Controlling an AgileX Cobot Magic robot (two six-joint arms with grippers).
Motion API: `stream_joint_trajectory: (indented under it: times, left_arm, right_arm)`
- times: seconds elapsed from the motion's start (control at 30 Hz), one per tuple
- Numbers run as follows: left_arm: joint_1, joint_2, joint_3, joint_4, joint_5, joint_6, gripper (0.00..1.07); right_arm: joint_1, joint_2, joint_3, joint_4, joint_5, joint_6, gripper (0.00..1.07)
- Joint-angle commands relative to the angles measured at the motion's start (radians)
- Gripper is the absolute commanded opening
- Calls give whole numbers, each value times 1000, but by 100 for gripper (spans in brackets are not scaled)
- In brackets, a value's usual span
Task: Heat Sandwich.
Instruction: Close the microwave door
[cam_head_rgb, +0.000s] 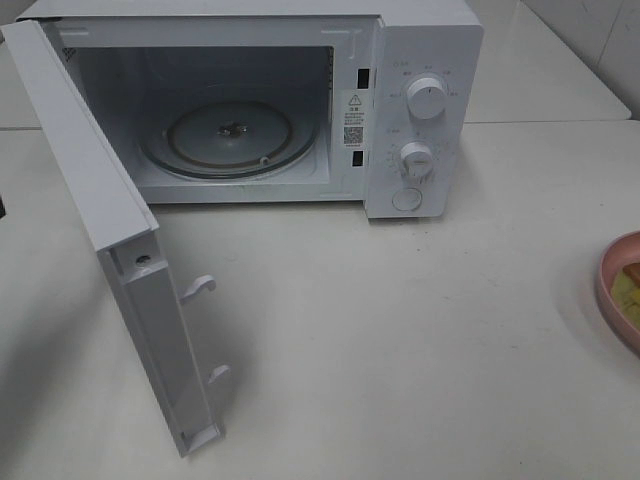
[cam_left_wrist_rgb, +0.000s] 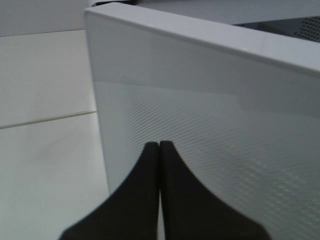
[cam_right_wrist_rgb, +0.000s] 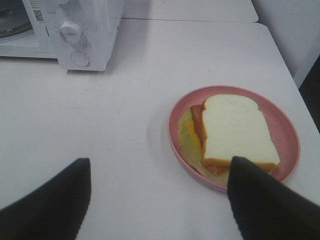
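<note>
White table (cam_head_rgb: 400, 340) runs under everything I see. Nearest, my right pincer (cam_right_wrist_rgb: 160, 195) hangs with its fingers wide apart and empty over the pink plate (cam_right_wrist_rgb: 287, 125), where the sandwich (cam_right_wrist_rgb: 235, 132) lies untouched. My left pincer (cam_left_wrist_rgb: 159, 150) is pressed together to the left of the microwave door (cam_left_wrist_rgb: 210, 115), clear of it, holding nothing. Farther off, the microwave (cam_head_rgb: 420, 110) stands open, its glass turntable (cam_head_rgb: 230, 135) bare. So opening looks done; loading, shutting and setting remain. From high up the plate is cut off at the edge, and neither arm shows.
</note>
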Motion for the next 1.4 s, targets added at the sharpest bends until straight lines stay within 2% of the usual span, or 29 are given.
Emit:
stream_joint_trajectory:
  times: [0.03, 0.1, 0.3, 0.37, 0.43, 0.47, 0.53, 0.57, 0.6, 0.7, 0.73, 0.77, 0.87, 0.93, 1.17, 1.3, 1.4]
  left_arm:
    - [-71, 47, -34, 15, -32, -13, 0]
    - [-83, 56, -36, 12, -39, -13, 0]
    - [-184, 118, -42, -28, -55, -6, 0]
    - [-241, 137, -42, -98, -62, 10, 0]
    - [-261, 142, -42, -121, -68, 21, 0]
    - [-301, 155, -42, -185, -80, 35, 0]
    - [-350, 166, -44, -256, -95, 66, 0]
    - [-350, 166, -44, -256, -95, 66, 0]
    - [-396, 177, -47, -320, -101, 95, 0]
    - [-469, 195, -66, -412, -97, 138, 0]
    - [-469, 195, -66, -412, -97, 138, 0]
    - [-511, 208, -82, -470, -97, 168, 0]
    - [-547, 221, -101, -517, -97, 196, 0]
    - [-594, 241, -136, -580, -93, 223, 0]
    - [-659, 297, -208, -638, -89, 241, 0]
    - [-702, 342, -294, -679, -72, 246, 0]
    - [-704, 358, -321, -677, -64, 247, 0]
  right_arm:
    - [-8, -28, 1, -3, -5, 4, 73]
    - [-8, -28, 1, -3, -5, 4, 73]
    - [-8, -28, 1, -3, -5, 4, 73]
    - [-8, -28, 1, -3, -5, 4, 73]
    - [-8, -28, 1, -3, -5, 4, 73]
    - [-8, -28, 1, -3, -5, 4, 73]
    - [-8, -28, 1, -3, -5, 4, 73]
    - [-8, -28, 1, -3, -5, 4, 73]
    - [-8, -28, 1, -3, -5, 4, 73]
    - [-8, -28, 1, -3, -5, 4, 73]
    - [-8, -28, 1, -3, -5, 4, 73]
    - [-8, -28, 1, -3, -5, 4, 73]
    - [-8, -28, 1, -3, -5, 4, 73]
    - [-8, -28, 1, -3, -5, 4, 73]
    - [-8, -28, 1, -3, -5, 4, 73]
    - [-8, -28, 1, -3, -5, 4, 73]
    - [-8, -28, 1, -3, -5, 4, 73]
